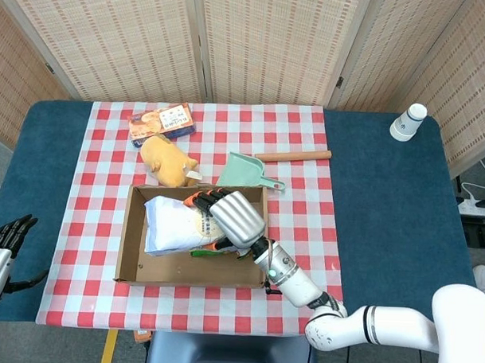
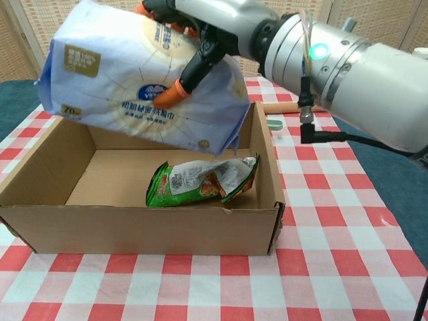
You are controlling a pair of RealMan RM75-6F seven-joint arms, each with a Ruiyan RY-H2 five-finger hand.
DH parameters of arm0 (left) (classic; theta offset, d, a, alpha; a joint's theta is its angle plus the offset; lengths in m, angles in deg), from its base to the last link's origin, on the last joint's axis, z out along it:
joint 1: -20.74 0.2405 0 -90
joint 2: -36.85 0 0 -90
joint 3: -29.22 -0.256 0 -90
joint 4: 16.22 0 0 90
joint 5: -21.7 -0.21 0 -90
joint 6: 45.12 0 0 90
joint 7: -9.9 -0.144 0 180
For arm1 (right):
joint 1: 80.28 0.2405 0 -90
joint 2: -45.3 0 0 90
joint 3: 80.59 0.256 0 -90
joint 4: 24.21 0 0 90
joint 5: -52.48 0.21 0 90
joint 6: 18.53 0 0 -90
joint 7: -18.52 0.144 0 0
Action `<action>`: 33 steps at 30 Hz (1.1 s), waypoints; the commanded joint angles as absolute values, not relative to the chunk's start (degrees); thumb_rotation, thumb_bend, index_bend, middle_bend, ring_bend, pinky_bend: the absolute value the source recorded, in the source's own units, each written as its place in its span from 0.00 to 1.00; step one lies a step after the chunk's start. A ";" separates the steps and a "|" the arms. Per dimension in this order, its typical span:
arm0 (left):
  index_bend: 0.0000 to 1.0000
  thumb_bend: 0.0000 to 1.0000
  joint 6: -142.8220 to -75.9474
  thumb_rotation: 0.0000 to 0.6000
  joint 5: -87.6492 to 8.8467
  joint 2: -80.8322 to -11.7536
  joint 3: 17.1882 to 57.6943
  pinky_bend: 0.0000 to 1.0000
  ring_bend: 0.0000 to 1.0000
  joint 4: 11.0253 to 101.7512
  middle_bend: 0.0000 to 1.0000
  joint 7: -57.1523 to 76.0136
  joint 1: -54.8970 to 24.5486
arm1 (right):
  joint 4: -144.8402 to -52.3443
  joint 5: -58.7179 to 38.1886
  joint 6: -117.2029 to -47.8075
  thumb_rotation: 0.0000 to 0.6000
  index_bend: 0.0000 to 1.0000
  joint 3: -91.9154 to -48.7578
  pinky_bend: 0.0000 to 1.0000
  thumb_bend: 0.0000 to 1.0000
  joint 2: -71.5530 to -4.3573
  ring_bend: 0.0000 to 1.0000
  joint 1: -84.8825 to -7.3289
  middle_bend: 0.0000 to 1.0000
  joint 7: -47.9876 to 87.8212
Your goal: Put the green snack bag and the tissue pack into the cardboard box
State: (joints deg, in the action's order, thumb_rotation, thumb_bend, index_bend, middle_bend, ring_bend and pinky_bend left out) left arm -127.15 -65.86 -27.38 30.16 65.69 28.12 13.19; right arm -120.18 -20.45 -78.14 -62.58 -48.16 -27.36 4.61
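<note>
Right robot hand [image 1: 235, 217] grips the tissue pack [image 2: 144, 83], held tilted above the open cardboard box [image 2: 40, 200]. Pack is pale blue with a round blue logo, Chinese print too blurred to read, and "70" on a tan corner label. Green snack bag [image 2: 200, 182] lies inside the box on its floor. Left robot hand [image 1: 5, 241] sits at the table edge, empty, fingers apart.
</note>
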 commanded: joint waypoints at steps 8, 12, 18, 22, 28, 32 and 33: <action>0.00 0.20 -127.17 1.00 -66.12 -27.10 29.98 0.08 0.00 65.73 0.00 28.79 13.23 | -123.60 -11.90 -72.77 1.00 0.00 -62.42 0.00 0.00 -44.79 0.00 -25.13 0.00 -0.50; 0.00 0.20 -127.11 1.00 -66.17 -27.17 29.96 0.08 0.00 65.76 0.00 28.62 13.18 | -124.26 -12.05 -74.04 1.00 0.00 -62.44 0.00 0.00 -44.36 0.00 -25.34 0.00 -0.94; 0.00 0.20 -127.15 1.00 -66.13 -27.32 29.91 0.08 0.00 65.61 0.00 28.33 13.26 | -125.26 -14.13 -75.58 1.00 0.00 -62.66 0.00 0.00 -43.31 0.00 -25.95 0.00 0.07; 0.00 0.20 -126.96 1.00 -66.04 -27.40 29.92 0.07 0.00 65.43 0.00 28.34 13.19 | -126.93 -15.52 -77.48 1.00 0.00 -62.45 0.00 0.00 -40.79 0.00 -27.13 0.00 0.06; 0.00 0.20 -127.01 1.00 -66.08 -27.36 29.92 0.07 0.00 65.42 0.00 28.37 13.18 | -131.52 -18.86 -84.58 1.00 0.00 -63.38 0.00 0.00 -33.63 0.00 -32.99 0.00 0.41; 0.00 0.20 -126.99 1.00 -66.00 -27.34 29.94 0.07 0.00 65.50 0.00 28.24 13.19 | -134.32 -22.78 -90.40 1.00 0.00 -66.60 0.00 0.00 -25.58 0.00 -40.13 0.00 2.37; 0.00 0.20 -126.98 1.00 -65.98 -27.36 29.95 0.07 0.00 65.54 0.00 28.17 13.19 | -134.61 -23.60 -91.54 1.00 0.00 -67.54 0.00 0.00 -23.56 0.00 -41.80 0.00 2.64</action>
